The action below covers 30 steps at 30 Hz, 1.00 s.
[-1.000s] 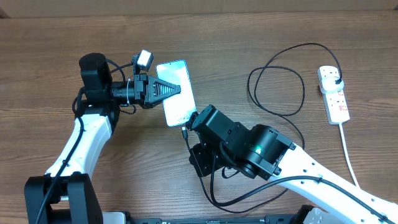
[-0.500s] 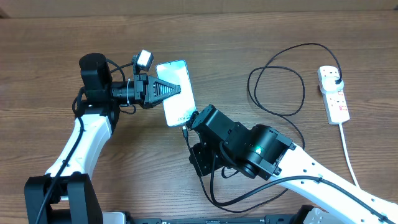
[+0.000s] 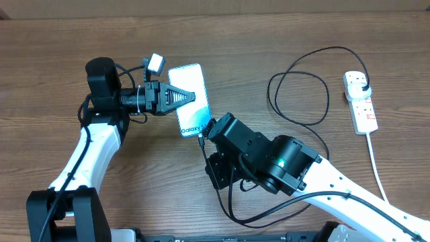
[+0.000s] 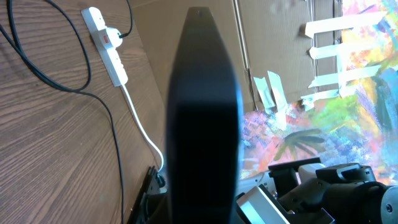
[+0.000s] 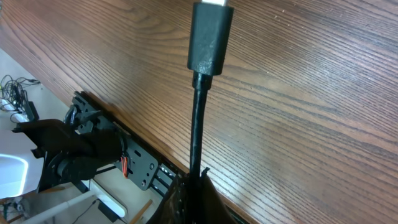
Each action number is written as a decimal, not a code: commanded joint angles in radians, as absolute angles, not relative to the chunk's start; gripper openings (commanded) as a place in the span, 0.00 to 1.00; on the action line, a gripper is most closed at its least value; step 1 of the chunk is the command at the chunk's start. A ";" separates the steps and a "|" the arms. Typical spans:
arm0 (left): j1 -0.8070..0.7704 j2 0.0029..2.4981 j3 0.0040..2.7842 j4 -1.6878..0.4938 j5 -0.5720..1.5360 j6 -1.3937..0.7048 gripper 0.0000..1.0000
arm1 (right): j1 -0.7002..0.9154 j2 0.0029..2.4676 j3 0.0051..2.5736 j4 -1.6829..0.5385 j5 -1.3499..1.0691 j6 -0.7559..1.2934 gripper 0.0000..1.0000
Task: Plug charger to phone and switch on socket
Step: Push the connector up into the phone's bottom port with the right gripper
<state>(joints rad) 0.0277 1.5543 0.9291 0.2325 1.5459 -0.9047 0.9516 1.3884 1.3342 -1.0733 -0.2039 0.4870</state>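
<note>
A brown wood-grain table point(image 3: 269, 40) fills the overhead view. At its right edge lies the socket point(image 3: 363, 111), a white strip with the charger's white plug point(image 3: 363, 86) seated in its top outlet and a white cord point(image 3: 377, 168) trailing down. The charger point(image 3: 270, 91) loops across the wood from that plug toward the middle. The phone point(image 3: 195, 119) sits left of centre, screen up and lit pale blue with "Galaxy S24" on it. The left gripper point(image 3: 191, 96) is clamped on the phone from the left side. The right gripper point(image 3: 204, 138) sits at the phone's lower end, its fingers hidden under the wrist body — the connector and a long run of black cable show there.

From the left wrist, the phone point(image 4: 205, 137) is a dark, blurred slab down the middle, with cardboard and a bright painted board behind it. The socket point(image 4: 107, 46) lies far off at upper left.

From the right wrist, the connector tip point(image 5: 210, 37) stands above the wood, cut off by the top edge. Its cable runs down into the closed fingers at the bottom — whether the tip has entered the phone cannot be told.
</note>
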 commanded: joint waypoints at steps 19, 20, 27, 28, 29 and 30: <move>0.025 1.537 0.952 0.236 1.561 -0.974 0.04 | 0.953 1.359 1.337 -1.044 -0.211 0.490 0.04; 0.025 1.537 0.952 0.236 1.560 -0.974 0.04 | 0.953 1.359 1.337 -1.044 -0.211 0.490 0.04; 0.025 1.537 0.952 0.236 1.545 -0.973 0.04 | 0.953 1.359 1.337 -1.028 -0.229 0.490 0.04; 0.025 1.537 0.952 0.236 1.543 -0.973 0.04 | 0.953 1.359 1.337 -1.026 -0.229 0.490 0.04; 0.025 1.537 0.952 0.236 1.541 -0.973 0.04 | 0.953 1.359 1.337 -1.026 -0.229 0.490 0.04; 0.025 1.537 0.952 0.236 1.541 -0.973 0.04 | 0.953 1.359 1.337 -1.026 -0.229 0.490 0.04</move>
